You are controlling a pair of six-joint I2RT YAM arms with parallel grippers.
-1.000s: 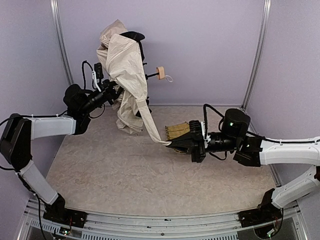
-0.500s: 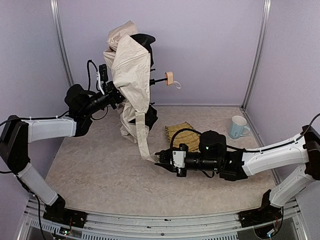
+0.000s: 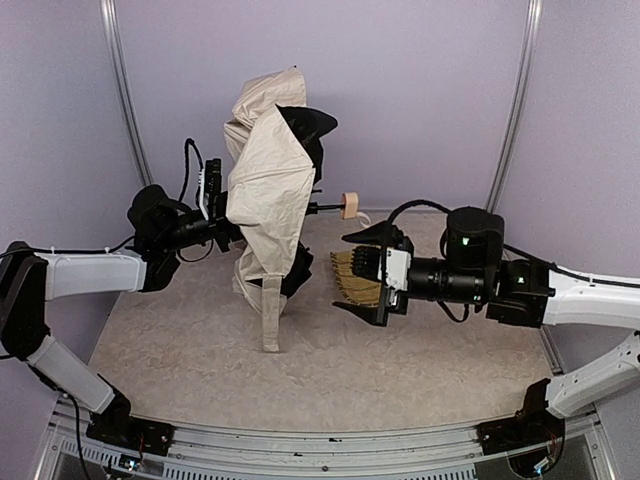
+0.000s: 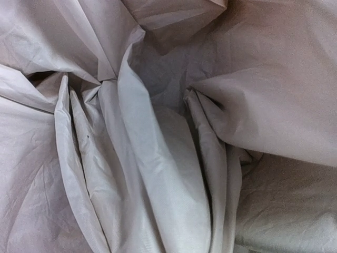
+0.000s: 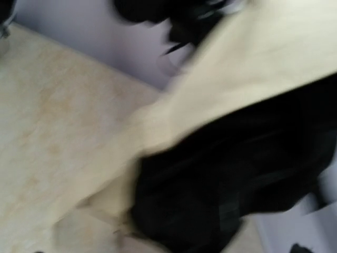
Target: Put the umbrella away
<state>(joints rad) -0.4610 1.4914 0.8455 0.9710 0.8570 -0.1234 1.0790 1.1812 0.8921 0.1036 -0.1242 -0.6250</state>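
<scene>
1. Umbrella (image 3: 265,190): half-collapsed and held up over the desk (image 3: 200,350) near its far edge, left of centre, cream fabric bunched over black ribs.
2. Its tan handle (image 3: 349,204) points right.
3. A long fabric strip (image 3: 272,315) hangs from it, its end dangling above the desk.
4. Left gripper (image 3: 220,218): buried in the folds, closed narrow on the umbrella, which hangs from it. Its wrist view shows only creased fabric (image 4: 158,158).
5. Right gripper (image 3: 358,275): jaws wide, holding nothing, just right of the umbrella and above a woven basket (image 3: 345,265) on the desk.
6. Right wrist view: blurred, showing pale fabric (image 5: 253,63) over a black underside.
</scene>
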